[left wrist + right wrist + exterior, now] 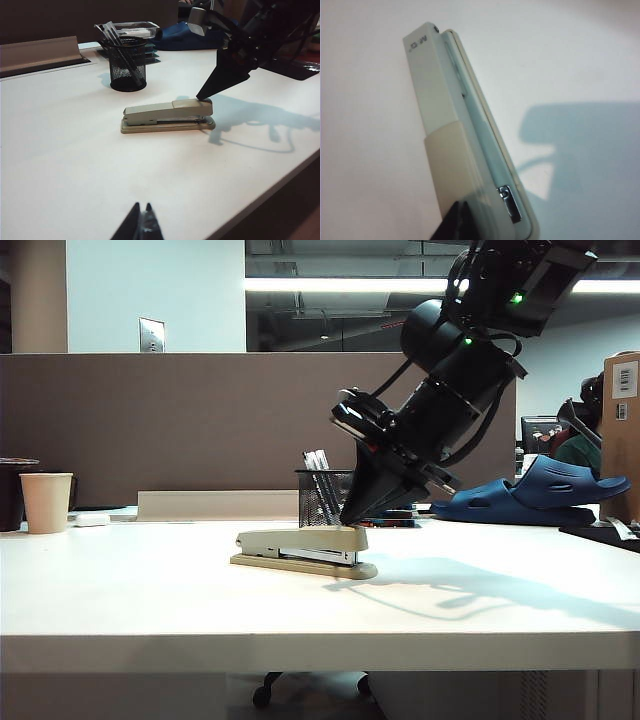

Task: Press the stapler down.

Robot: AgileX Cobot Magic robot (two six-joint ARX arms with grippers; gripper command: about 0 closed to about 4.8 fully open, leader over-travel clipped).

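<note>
The beige stapler [303, 550] lies flat on the white table [150, 590], its top arm down on the base. My right gripper [352, 519] is shut, its black tip resting on the front end of the stapler's top arm, as the left wrist view shows with the stapler [167, 115] under the right gripper [200, 97]. The right wrist view looks down along the stapler [455, 145] with the right gripper [459, 206] touching its cap. My left gripper [142, 206] is shut and empty, low over bare table well in front of the stapler.
A black mesh pen cup [325, 497] stands just behind the stapler. A paper cup [46, 502] sits at the far left by a low partition [180, 420]. Blue sandals [535, 492] lie at the back right. The table's front edge [300, 652] is near.
</note>
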